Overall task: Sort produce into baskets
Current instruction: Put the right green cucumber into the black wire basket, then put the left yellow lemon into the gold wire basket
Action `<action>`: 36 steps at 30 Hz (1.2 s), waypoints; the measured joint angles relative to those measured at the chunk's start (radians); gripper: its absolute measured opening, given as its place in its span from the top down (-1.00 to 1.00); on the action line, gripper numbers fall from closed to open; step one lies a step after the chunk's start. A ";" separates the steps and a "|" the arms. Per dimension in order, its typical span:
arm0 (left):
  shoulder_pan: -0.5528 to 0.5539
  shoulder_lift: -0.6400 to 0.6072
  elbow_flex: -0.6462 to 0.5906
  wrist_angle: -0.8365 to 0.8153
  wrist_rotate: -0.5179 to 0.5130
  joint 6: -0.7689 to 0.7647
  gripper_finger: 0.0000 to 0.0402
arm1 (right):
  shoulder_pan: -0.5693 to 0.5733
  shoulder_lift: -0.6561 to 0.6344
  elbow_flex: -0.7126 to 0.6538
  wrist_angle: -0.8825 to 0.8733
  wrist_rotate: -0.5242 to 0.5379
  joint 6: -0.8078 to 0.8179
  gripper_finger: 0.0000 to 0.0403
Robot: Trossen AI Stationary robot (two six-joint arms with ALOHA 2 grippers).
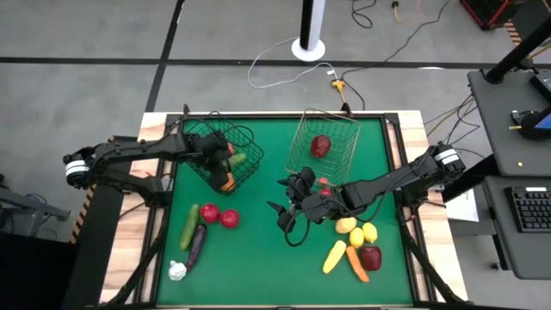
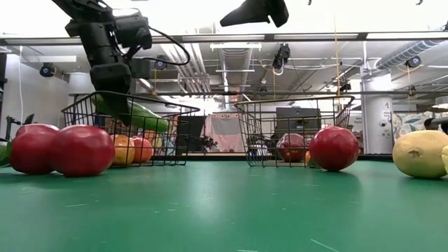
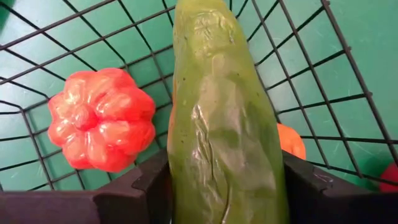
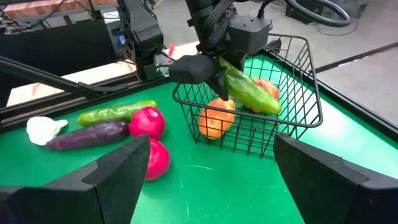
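Observation:
My left gripper [image 1: 222, 160] is inside the dark wire basket [image 1: 245, 138] at the table's far left, shut on a green cucumber [image 3: 224, 124]. A red-orange pumpkin-like piece [image 3: 102, 118] and an orange piece [image 3: 291, 140] lie on the basket floor. The pale wire basket [image 1: 301, 138] at far centre holds a red fruit [image 1: 320, 145]. My right gripper [image 1: 288, 211] is open and empty above mid-table; in its wrist view [image 4: 211, 168] it faces the dark basket. Loose produce lies on the green mat on both sides. My left gripper pinches the cucumber by its two sides near its upper end [image 3: 186, 186], between the two fingers [image 3: 134, 193]. The fingers come from above, slanting down into the basket. The cucumber [image 4: 249, 90] slants down past the fingers, its lower end [image 4: 273, 106] over the pieces inside.
On the mat's left lie a green cucumber [image 1: 189, 226], a purple eggplant [image 1: 196, 245], a white garlic [image 1: 177, 270] and two red fruits [image 1: 209, 213]. On the right lie yellow lemons [image 1: 356, 234], a yellow banana [image 1: 335, 256], a carrot [image 1: 356, 263] and a red apple [image 1: 371, 257].

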 joint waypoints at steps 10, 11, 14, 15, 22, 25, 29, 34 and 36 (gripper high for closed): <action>0.000 0.000 0.000 0.004 0.016 0.000 0.04 | 0.000 0.000 0.000 0.000 0.000 0.000 -0.66; 0.000 0.000 0.000 0.004 0.016 -0.002 0.04 | 0.000 0.000 0.000 0.000 0.000 0.000 -0.66; 0.000 0.000 0.000 0.004 0.018 -0.004 0.00 | 0.000 0.000 0.000 0.000 0.000 0.000 -0.66; 0.000 0.000 0.000 0.004 0.025 -0.004 -0.02 | 0.000 0.000 0.000 0.000 0.000 0.000 -0.66; 0.000 0.000 0.000 0.004 0.051 0.000 -0.28 | 0.000 0.000 0.000 0.000 0.000 0.000 -0.66; 0.000 -0.008 0.000 0.003 0.007 0.003 -0.36 | 0.000 0.000 0.000 0.000 0.000 0.000 -0.66; 0.000 -0.057 0.005 -0.001 -0.016 0.004 -0.40 | 0.000 0.000 0.000 -0.001 0.000 0.000 -0.66; -0.002 -0.163 0.061 -0.011 -0.029 0.004 -0.40 | 0.000 0.000 0.000 -0.001 0.000 0.000 -0.66; -0.007 -0.214 0.085 -0.008 -0.038 -0.005 -0.40 | 0.000 0.000 0.000 -0.001 0.000 0.014 -0.66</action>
